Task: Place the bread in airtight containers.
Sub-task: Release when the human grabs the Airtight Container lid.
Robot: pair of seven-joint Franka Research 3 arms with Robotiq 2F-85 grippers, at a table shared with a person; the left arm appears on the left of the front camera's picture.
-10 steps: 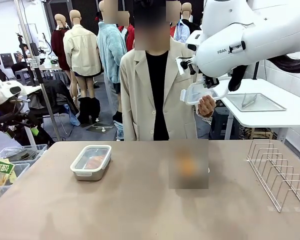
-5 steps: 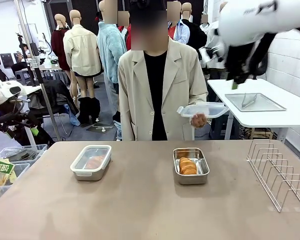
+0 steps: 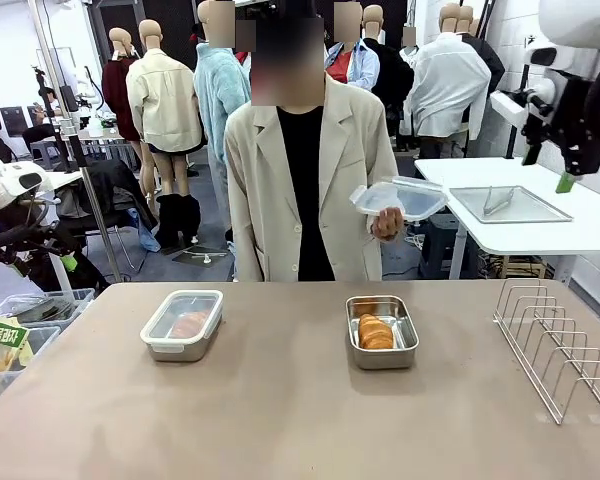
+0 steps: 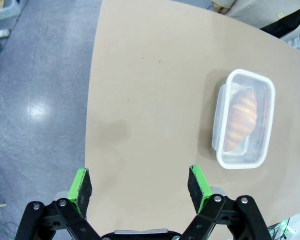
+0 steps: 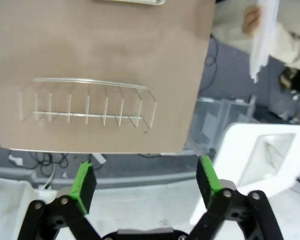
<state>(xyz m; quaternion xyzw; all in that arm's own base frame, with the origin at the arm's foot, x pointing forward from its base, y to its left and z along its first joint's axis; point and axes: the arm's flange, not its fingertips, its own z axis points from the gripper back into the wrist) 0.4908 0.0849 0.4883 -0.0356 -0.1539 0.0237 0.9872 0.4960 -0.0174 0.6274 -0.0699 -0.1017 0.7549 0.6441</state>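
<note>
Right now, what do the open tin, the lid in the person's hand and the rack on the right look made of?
Open tin: shiny steel by the look, with bright reflective walls. Lid: clear plastic, probably, since the jacket shows through it. Rack: thin bare metal wire, silvery; the coating can't be judged.

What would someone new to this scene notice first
Probably the person across the table holding a clear lid up at chest height, above an open steel tin with a golden roll inside. To its left sits a second tin, already lidded over its own roll. At upper right, the right hand hangs open, high above the wire rack.
</note>
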